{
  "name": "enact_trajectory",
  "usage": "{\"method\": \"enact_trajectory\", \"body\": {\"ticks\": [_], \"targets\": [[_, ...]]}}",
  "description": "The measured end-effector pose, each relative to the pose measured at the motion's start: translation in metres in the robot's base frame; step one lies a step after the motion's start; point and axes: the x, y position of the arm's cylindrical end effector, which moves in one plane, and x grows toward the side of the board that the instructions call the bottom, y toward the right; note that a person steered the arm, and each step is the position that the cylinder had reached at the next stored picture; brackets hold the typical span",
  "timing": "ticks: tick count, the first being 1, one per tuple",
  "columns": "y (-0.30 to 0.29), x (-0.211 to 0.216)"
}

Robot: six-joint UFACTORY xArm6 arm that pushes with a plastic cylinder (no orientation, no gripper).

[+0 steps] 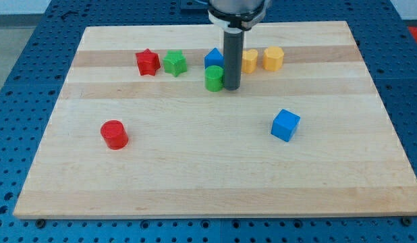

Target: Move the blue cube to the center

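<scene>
The blue cube [285, 125] lies on the wooden board [208, 169], right of the middle. My tip [232, 88] rests on the board near the view's top centre, up and to the left of the cube and well apart from it. The rod stands just right of a green cylinder [214, 78], close to it; I cannot tell if they touch. The rod partly hides a second blue block [213, 58] and a yellow block [249, 61] behind it.
A row near the view's top holds a red star [148, 62], a green star [175, 63] and a yellow hexagonal block [273, 59]. A red cylinder [115, 134] stands at the left. Blue perforated table surrounds the board.
</scene>
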Motion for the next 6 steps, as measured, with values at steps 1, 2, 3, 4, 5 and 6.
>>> {"method": "enact_trajectory", "body": {"ticks": [1,2,3,4,5,6], "targets": [[-0.005,0.0],[-0.003,0.0],[0.029,0.0],[0.072,0.001],[0.126,0.015],[0.17,0.042]]}}
